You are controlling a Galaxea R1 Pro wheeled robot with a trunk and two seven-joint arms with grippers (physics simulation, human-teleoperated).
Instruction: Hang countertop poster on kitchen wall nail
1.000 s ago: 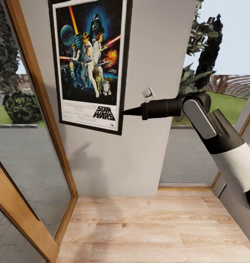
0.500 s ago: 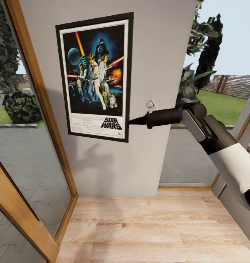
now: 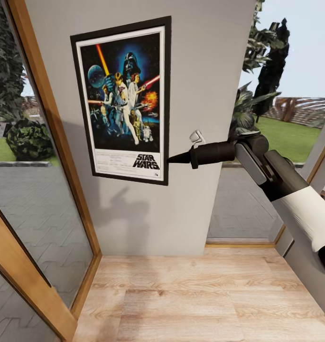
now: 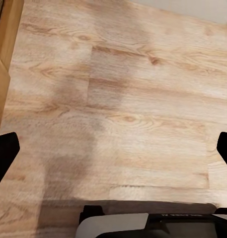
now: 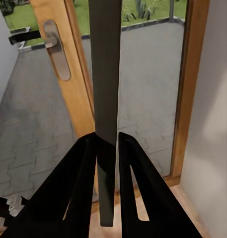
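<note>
The poster (image 3: 124, 95), a black-framed Star Wars print with a white border, stands upright against the grey wall (image 3: 209, 61) between two windows. My right gripper (image 3: 170, 159) is shut on the poster's lower right edge. In the right wrist view that edge is a dark strip (image 5: 105, 74) pinched between the black fingers (image 5: 81, 188). A small pale hook-like part of my right hand shows just right of the poster, above the gripper. My left gripper (image 4: 114, 151) is open over the wood floor (image 4: 123, 89) with nothing between its fingertips (image 4: 4, 153).
A tall window with a wooden frame (image 3: 46, 118) runs down the left of the wall. A second window (image 3: 271, 142) opens onto the garden on the right. Pale plank floor (image 3: 190, 294) lies below. A wooden door with a metal handle (image 5: 56, 49) is in the right wrist view.
The poster has come down and a little to the right along the wall, held by my right gripper, so its top edge is now in view. Over the last half second it barely moved.
</note>
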